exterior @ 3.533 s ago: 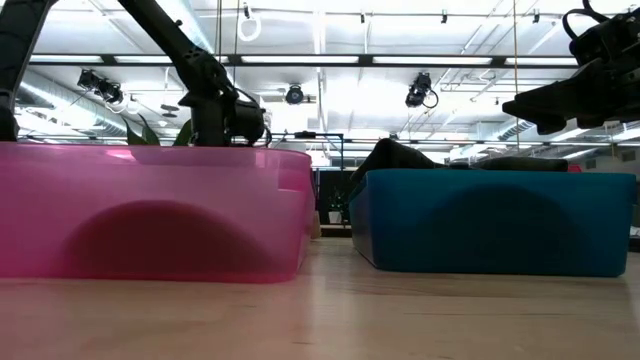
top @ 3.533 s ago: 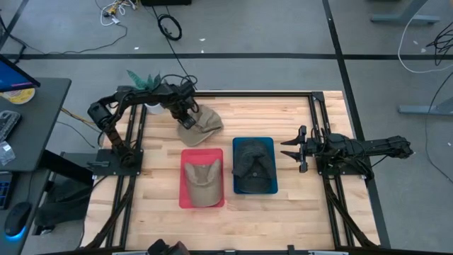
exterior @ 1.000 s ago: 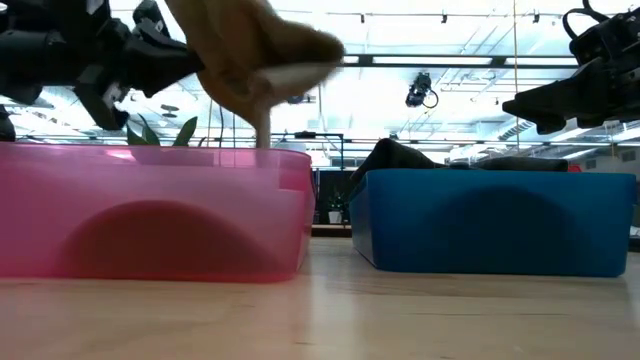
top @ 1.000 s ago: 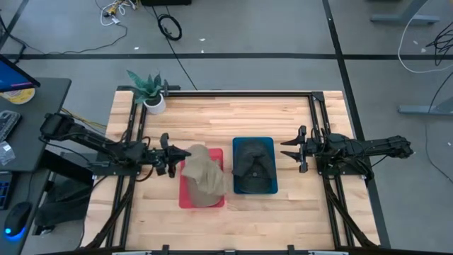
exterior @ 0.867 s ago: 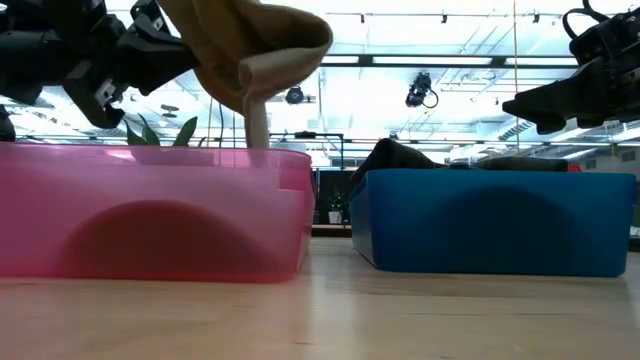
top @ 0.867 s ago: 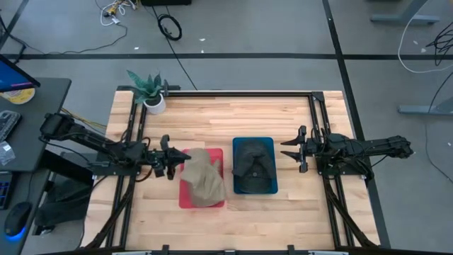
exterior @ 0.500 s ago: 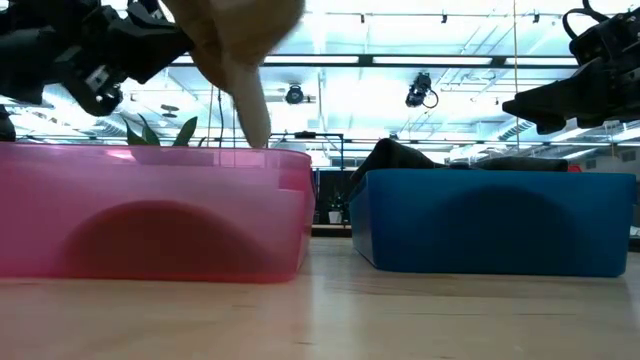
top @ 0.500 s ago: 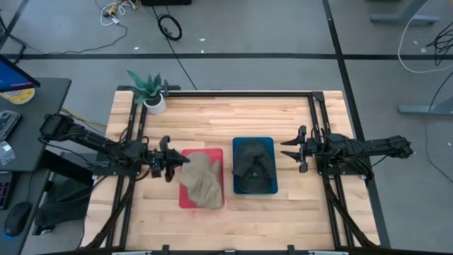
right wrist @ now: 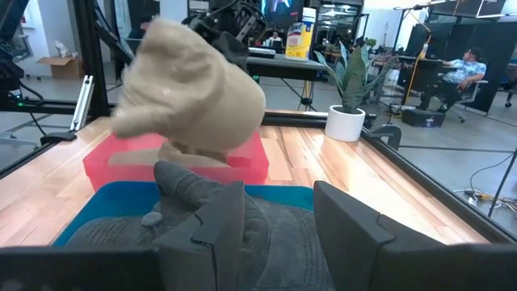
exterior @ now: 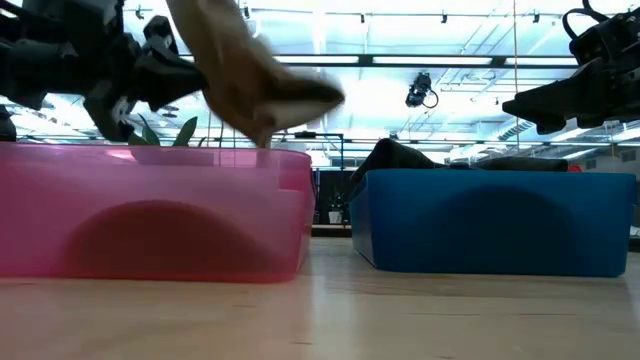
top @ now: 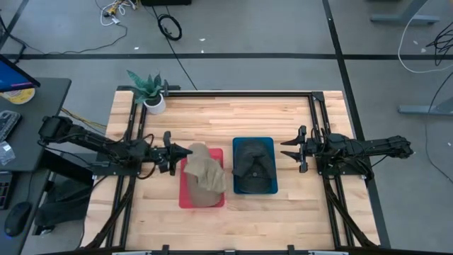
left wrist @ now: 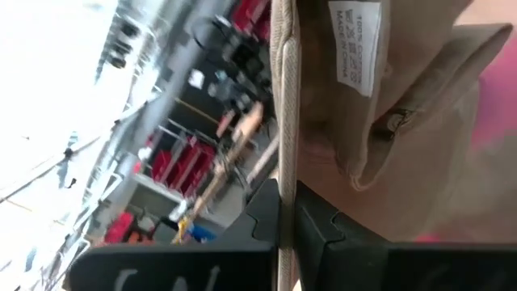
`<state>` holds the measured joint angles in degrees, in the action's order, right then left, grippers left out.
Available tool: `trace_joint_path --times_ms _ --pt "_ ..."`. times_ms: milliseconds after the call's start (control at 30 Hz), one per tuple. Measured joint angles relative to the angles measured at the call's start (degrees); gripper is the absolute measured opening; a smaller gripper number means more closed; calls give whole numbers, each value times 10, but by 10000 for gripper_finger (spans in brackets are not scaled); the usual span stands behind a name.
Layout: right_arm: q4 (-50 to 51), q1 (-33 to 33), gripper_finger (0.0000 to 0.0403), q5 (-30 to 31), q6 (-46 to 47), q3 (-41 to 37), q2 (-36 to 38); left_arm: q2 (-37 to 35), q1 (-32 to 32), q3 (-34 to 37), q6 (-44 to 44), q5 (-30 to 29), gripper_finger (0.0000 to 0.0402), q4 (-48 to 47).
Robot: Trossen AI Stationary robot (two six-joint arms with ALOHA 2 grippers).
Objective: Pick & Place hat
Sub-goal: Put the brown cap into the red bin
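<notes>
- Wooden plank table is carrying a pink bin and blue bin.
- Left hand is pinching a floppy tan hat above the pink bin.
- Right hand is waiting spread, empty, beside the blue bin.

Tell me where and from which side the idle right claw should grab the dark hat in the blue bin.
Grip the crown of the dark hat, coming straight down from above. It bulges above the rim of the blue bin, whose walls block any sideways approach. The right claw waits open beside that bin, while the left claw holds the tan hat over the pink bin.
</notes>
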<state>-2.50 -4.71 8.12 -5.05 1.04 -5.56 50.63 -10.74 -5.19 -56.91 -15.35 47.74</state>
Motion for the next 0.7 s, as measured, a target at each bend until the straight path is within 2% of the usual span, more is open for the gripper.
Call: trace_joint_path --times_ms 167,467,700 --pt "0 0 155 0 0 0 0 0 9 0 6 27 13 25" --pt "0 0 155 0 0 0 0 0 20 0 25 32 13 -17" --pt "0 0 155 0 0 0 0 0 20 0 55 9 79 -30"
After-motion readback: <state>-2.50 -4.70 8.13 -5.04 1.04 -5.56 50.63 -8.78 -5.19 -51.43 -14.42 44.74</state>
